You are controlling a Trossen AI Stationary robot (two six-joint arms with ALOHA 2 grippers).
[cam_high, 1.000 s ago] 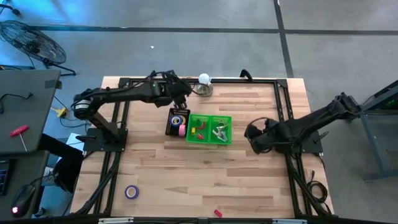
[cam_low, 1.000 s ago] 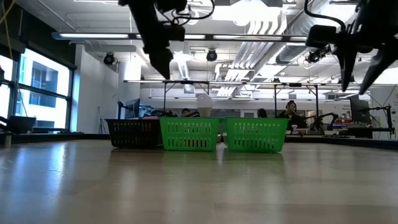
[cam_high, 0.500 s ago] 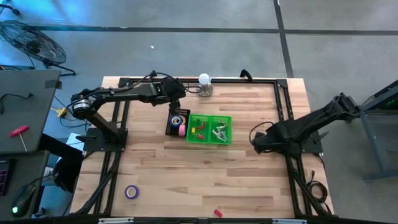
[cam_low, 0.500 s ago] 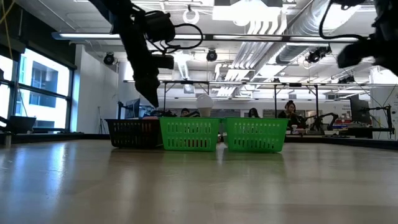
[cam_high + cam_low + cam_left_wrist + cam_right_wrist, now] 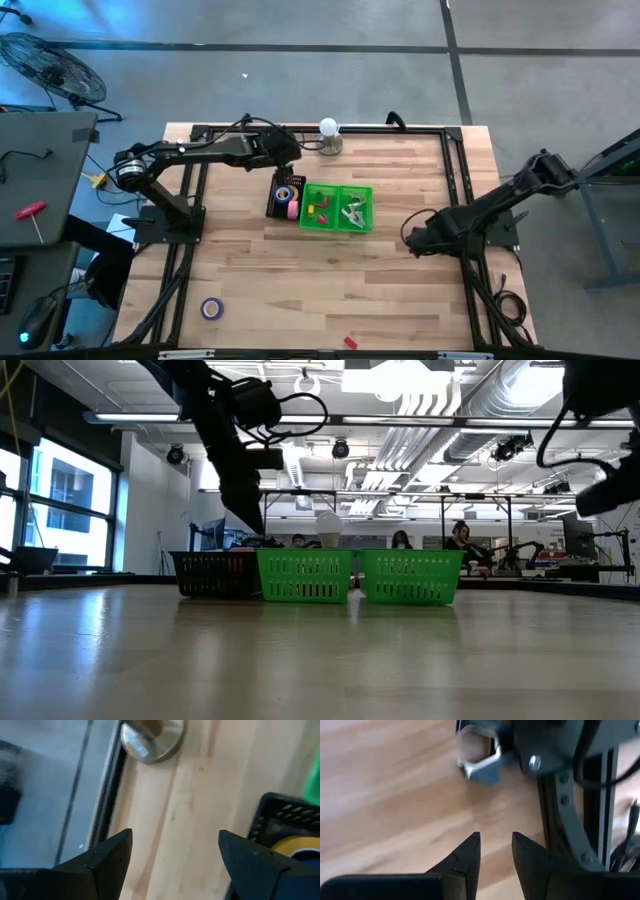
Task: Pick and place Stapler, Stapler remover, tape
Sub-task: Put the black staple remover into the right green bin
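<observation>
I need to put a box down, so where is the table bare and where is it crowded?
Bare wood lies between the green baskets and the purple tape roll, and between the baskets and the right gripper. It is crowded around the black basket, under the left gripper.

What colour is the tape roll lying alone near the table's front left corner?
Purple: the lone tape roll shows best in the high view.

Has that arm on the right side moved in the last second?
Yes. In the high view the right gripper has drawn back from the green baskets, toward the table's near right side.
</observation>
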